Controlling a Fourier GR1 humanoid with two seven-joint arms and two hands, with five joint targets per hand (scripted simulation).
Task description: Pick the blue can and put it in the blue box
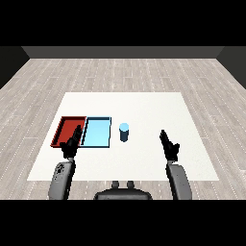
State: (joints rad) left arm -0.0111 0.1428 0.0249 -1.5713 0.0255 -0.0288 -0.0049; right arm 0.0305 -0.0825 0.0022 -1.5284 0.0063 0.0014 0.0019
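Can (124,132) stands upright, left of right hand (169,145), apart

One white table (144,108) carries everything counted here. On it lie two trays: one red tray (65,129) and one light blue tray (97,133), the blue one just beside the red one, on the side nearer the can. One blue can (124,132) stands upright on the table, near the light blue tray and outside it. Two black hands show over the table: one left hand (70,144) and one right hand (169,145), each on one grey forearm.
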